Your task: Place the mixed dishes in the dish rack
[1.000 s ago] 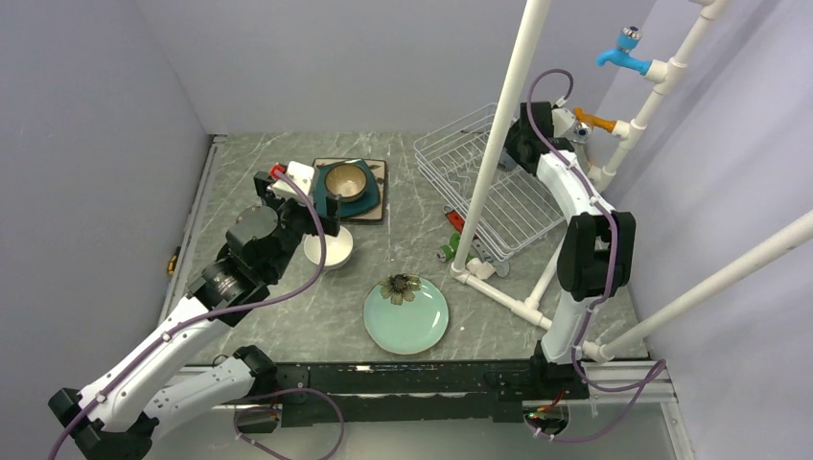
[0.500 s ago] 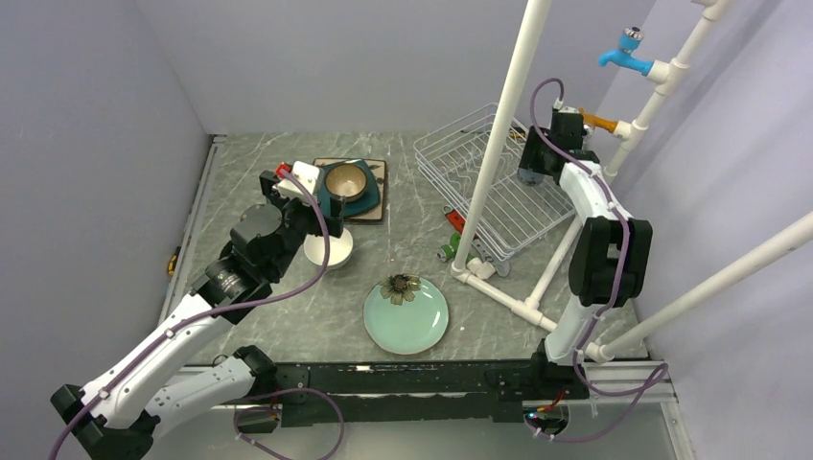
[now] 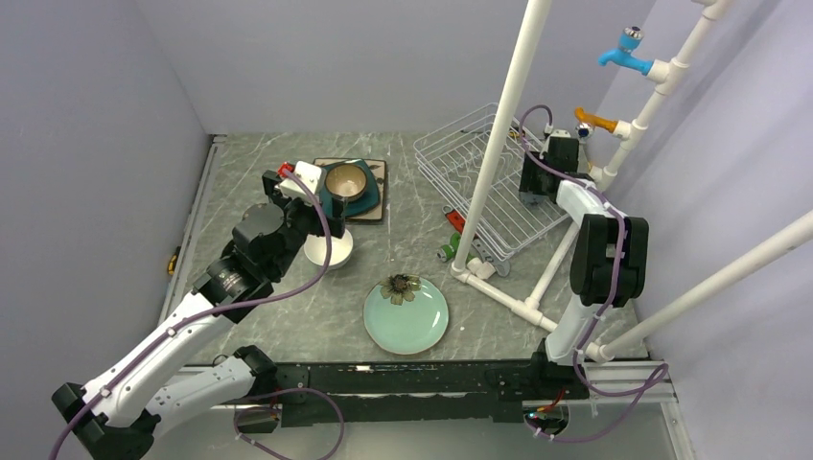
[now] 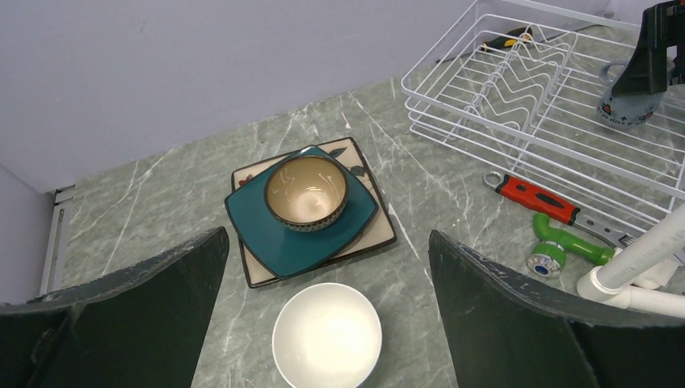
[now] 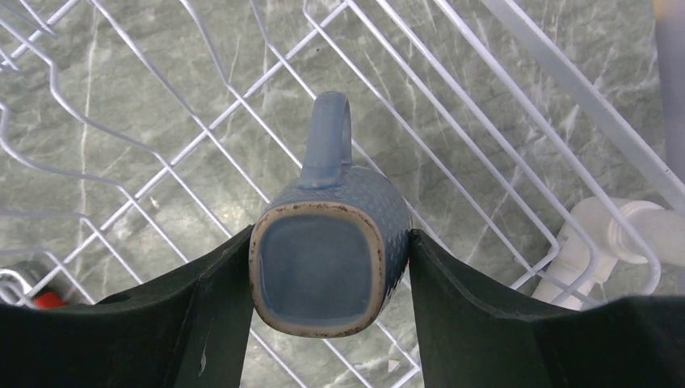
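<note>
Pinching mug (image 5: 319,267) over rack (image 4: 525,81) wires: right gripper (image 5: 327,242) | left gripper (image 4: 327,236): spread wide above white bowl (image 4: 326,338) | pending: brown bowl (image 4: 306,191), green plate (image 3: 406,316), square plates (image 4: 275,242) on table (image 3: 321,311); nothing racked yet

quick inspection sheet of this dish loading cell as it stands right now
surface: green marble table, no spills seen
job's things: blue-grey mug held within the white wire dish rack; brown glazed bowl on teal square plate on cream square plate; white bowl and mint-green round plate on the table
clutter: red-handled tool and green item beside the rack
end effectors: left end effector open, hovering near stack and white bowl; right end effector shut on the mug
cables: purple cables looped along both arms
surroundings: white pipe frame, blue tap, orange tap, plain walls
</note>
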